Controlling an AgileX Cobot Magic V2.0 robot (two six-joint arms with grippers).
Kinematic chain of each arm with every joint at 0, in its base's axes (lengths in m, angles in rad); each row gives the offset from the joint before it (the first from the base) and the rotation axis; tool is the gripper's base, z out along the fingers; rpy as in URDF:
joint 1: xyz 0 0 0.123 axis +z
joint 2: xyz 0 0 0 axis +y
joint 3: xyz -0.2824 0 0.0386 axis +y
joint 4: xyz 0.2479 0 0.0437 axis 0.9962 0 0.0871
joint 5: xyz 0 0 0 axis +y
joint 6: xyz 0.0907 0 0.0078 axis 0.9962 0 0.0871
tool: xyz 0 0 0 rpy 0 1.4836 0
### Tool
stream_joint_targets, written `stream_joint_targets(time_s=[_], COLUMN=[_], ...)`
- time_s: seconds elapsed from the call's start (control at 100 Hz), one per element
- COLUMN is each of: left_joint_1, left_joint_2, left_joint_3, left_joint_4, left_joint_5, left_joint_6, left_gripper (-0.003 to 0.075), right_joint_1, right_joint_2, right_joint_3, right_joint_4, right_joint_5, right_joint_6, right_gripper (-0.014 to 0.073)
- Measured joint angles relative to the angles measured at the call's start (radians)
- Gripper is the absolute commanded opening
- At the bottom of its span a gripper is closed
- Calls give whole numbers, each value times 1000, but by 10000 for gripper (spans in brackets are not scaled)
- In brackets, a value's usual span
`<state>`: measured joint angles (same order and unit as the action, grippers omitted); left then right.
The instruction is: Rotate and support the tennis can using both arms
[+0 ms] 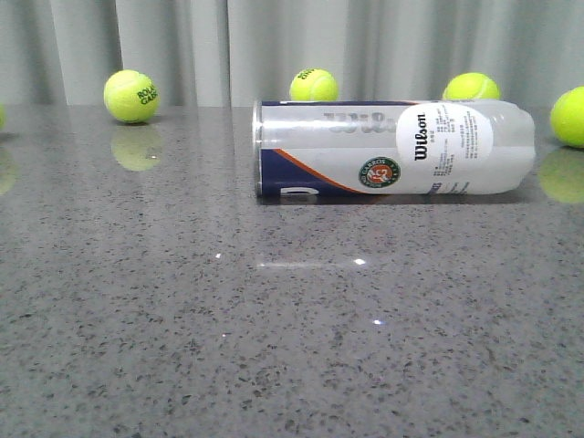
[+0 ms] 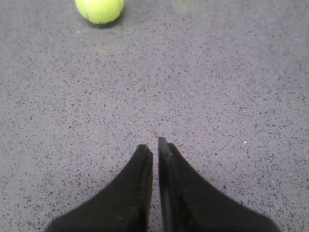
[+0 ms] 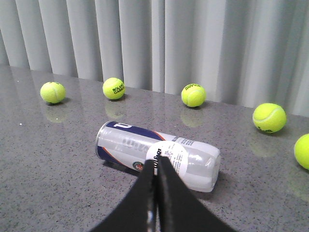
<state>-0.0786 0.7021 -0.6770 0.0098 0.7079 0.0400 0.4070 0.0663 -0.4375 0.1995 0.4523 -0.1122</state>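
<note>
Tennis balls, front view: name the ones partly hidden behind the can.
The balls behind the can's left and right halves; only their tops show. The others sit clear of it.

Worktop (image 1: 137,347): grey speckled stone look, polished, glossy, mirrors balls and light spots. Tennis can (image 1: 392,146): clear smooth plastic, glossy printed label, metallic-looking rim at open end. Tennis balls (image 1: 131,96): fuzzy yellow-green felt, matt. Curtain (image 3: 145,43): pale pleated cloth. Left hand (image 2: 155,146) and right hand (image 3: 155,162): black, matt, plastic-looking.

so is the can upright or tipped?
Tipped. The can lies on its side on the table, its length running left to right in the front view.
</note>
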Motion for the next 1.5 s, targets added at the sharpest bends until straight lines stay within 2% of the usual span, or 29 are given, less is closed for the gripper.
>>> stream_joint_targets(time_s=[0.05,0.12,0.17,0.21,0.33,0.43,0.76,0.83,1.26,1.37,1.5], left_joint_1=[0,0,0,0,0,0,-2,-21,-266,-301,-316], left_joint_2=[56,130,180,220,329,416,696,750,1060,1107,1129], left_joint_3=[-30,-71,-99,-123,-191,-246,-354,-368,-527,-554,-558], left_joint_4=[0,-1,-10,-21,-107,-249,-968,-1076,-1305,-1370,-1425], left_joint_5=[10,24,31,35,38,40,207,225,225,252,280], left_joint_6=[0,0,0,0,5,71,479,537,654,688,715], left_gripper=[326,459,514,531,527,527,527,527,519,430,207], right_joint_1=[0,0,0,0,0,0,0,0,0,0,0], right_joint_2=[0,0,0,0,0,0,0,0,0,0,0], right_joint_3=[0,0,0,0,0,0,0,0,0,0,0], right_joint_4=[0,0,0,0,0,0,0,0,0,0,0], right_joint_5=[0,0,0,0,0,0,0,0,0,0,0], right_joint_6=[0,0,0,0,0,0,0,0,0,0,0], right_gripper=[-60,-60,-60,-60,-60,-60,-60,-60,-60,-60,-60])
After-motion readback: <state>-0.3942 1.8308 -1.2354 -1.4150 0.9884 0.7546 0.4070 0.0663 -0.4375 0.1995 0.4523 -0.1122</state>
